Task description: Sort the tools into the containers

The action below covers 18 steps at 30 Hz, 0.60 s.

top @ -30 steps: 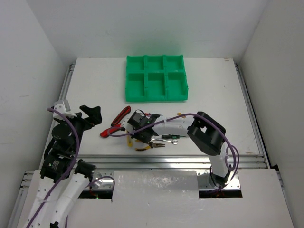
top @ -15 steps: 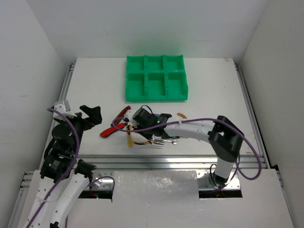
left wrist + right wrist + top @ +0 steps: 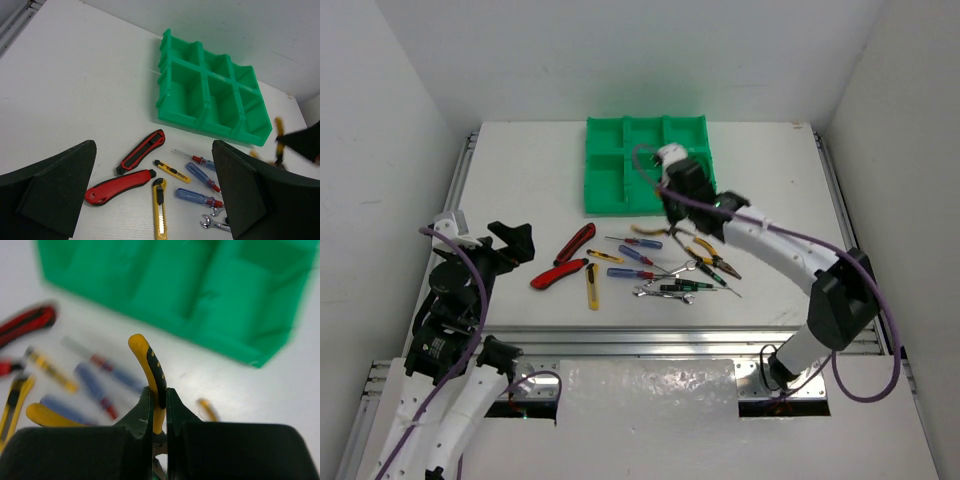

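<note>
At the tray's near edge: the right gripper [image 3: 672, 197] hangs above the table, just short of the green compartment tray [image 3: 590, 190], which lies directly ahead of its jaws.
Right jaws: pressed together on one handle of the yellow-handled pliers [image 3: 151, 367], pinching it low on the curved grip.
Pliers' long axis: the held handle rises out of the fingers and points toward the tray, so a short carry forward would put the tool over a compartment.
Target compartment: probably in the near row, middle or right, though the blurred wrist view does not settle which.
Left gripper [image 3: 516, 243]: jaws spread wide and holding nothing, parked at the table's left side, well apart from the tray.
Nearer arm: the right, clearly.
Waiting on the table: red-black utility knives [image 3: 575, 243], yellow box cutters [image 3: 591, 290], blue-handled screwdrivers [image 3: 642, 255], another pair of pliers [image 3: 712, 262] and silver wrenches [image 3: 655, 292], all lying in front of the tray.
</note>
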Motion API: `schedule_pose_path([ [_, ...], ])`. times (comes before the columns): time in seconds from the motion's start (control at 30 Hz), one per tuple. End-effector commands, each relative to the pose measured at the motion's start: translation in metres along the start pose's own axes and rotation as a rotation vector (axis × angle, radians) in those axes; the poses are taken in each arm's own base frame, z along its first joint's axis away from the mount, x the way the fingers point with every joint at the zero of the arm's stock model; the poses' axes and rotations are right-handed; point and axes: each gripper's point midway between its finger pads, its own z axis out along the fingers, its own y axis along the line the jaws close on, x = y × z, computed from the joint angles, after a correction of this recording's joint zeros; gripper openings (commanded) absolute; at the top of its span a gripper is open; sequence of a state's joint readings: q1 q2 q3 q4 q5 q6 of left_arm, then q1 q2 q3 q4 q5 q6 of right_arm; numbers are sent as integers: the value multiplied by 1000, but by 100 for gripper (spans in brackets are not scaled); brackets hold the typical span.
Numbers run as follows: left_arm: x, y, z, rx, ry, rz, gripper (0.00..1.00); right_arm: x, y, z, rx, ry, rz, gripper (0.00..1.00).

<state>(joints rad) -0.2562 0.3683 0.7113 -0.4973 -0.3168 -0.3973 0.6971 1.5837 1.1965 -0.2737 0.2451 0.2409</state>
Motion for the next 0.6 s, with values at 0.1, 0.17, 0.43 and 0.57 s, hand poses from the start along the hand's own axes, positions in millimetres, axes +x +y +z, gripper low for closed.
schedule_pose_path([
  [0.1,-8,-9,-1,40,-31,-4,100,-127,-92,9,64,-223,284,0],
  [0.17,-9,-9,-1,41,-37,-5,100,-135,-108,19,82,-235,283,0],
  [0.43,-7,-12,-1,58,-30,-4,100,-153,-180,70,170,-297,456,0],
  [0.57,-7,-13,-1,66,-28,-2,100,-168,-203,79,234,-346,505,0],
])
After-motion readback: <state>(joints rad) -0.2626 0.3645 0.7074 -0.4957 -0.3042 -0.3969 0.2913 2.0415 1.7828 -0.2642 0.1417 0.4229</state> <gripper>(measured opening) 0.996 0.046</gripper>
